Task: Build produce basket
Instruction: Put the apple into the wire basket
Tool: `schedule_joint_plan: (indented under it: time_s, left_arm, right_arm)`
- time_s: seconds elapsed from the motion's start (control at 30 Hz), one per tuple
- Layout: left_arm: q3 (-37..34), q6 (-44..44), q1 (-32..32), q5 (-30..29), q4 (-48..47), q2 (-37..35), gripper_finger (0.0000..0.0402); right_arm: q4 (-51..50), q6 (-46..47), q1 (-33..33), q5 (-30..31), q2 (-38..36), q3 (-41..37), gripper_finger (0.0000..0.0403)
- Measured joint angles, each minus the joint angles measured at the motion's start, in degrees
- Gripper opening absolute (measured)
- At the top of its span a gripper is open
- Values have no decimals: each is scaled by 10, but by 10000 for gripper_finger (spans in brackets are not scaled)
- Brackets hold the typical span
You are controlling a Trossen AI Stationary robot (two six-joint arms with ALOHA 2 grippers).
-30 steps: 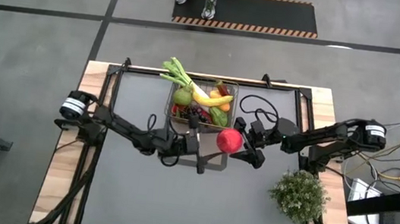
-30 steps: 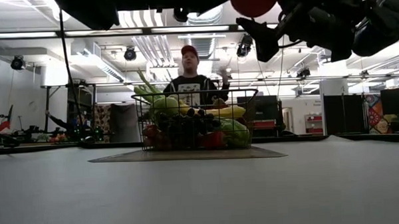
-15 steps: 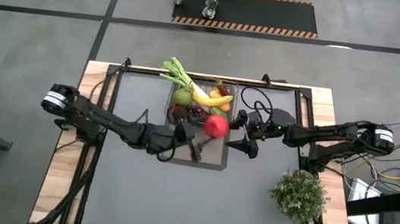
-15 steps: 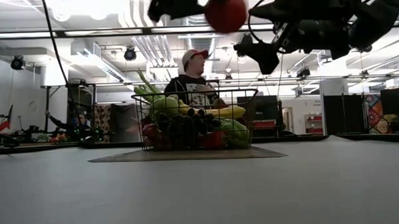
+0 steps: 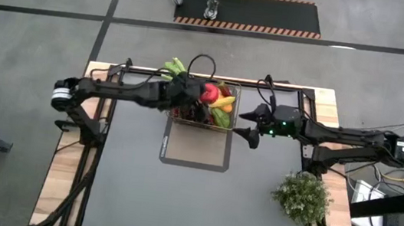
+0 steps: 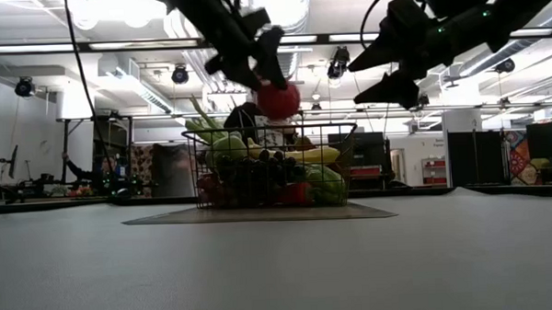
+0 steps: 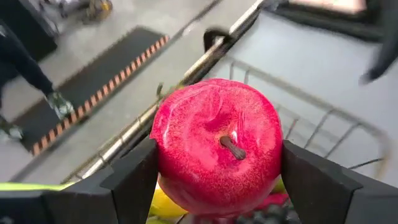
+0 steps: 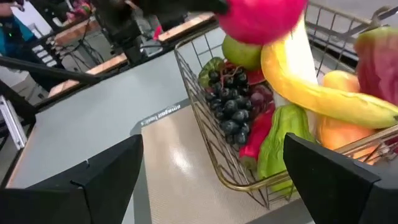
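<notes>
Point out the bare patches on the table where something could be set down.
Free: the dark mat in front of the basket, and the grey table top between the left arm and the leafy plant. Crowded: the basket, heaped with produce, where the left gripper holds the red apple above it.

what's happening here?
Left pincer holds the apple just above the basket, which already has the banana, grapes and other produce in it. Right pincer is open and empty, beside the basket's right side. The apple isn't released yet.
</notes>
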Motion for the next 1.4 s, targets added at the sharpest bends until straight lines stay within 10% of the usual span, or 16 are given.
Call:
schedule_joint_plan:
  time_s: [1.4]
  left_arm:
    - [16,-10,90,22,1,90,296]
  right_arm:
    - [-7,14,0,3,7,-6,368]
